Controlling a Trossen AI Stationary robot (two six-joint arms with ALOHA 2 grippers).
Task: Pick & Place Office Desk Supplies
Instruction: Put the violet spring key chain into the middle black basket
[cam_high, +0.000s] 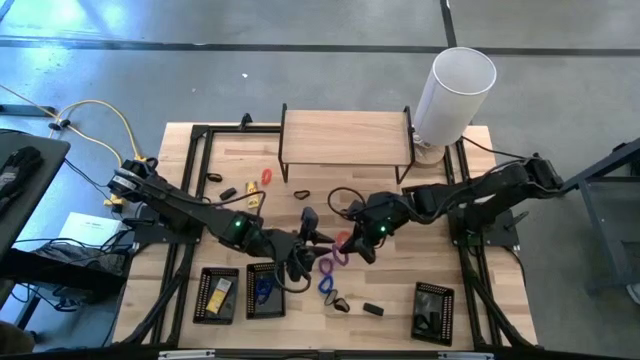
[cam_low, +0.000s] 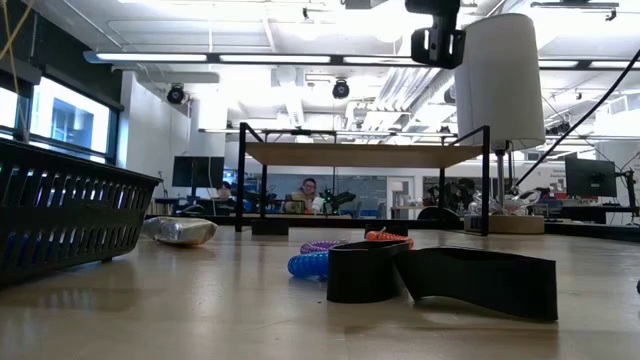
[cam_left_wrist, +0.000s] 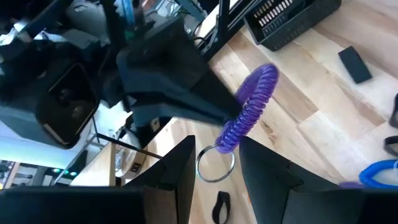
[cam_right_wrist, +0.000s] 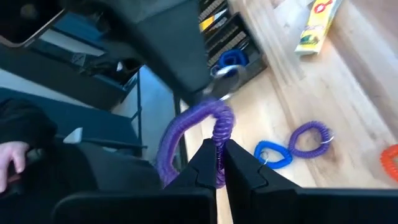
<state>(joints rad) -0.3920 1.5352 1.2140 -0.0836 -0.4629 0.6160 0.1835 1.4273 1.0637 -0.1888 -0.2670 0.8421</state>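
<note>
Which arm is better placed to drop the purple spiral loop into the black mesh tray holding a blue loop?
Probably left: the open left gripper straddles the purple spiral loop the right gripper holds; the tray lies nearer it.

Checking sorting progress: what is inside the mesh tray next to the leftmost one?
A blue coil loop lies inside that mesh tray. The left arm is just beyond the tray's upper edge.

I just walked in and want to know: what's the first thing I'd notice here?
Both arms meet at the table's middle, sharing one purple coil loop. The right gripper pinches the coil, while the left gripper sits open around its metal ring. The tall white cylinder stands at the table's far right corner.
</note>
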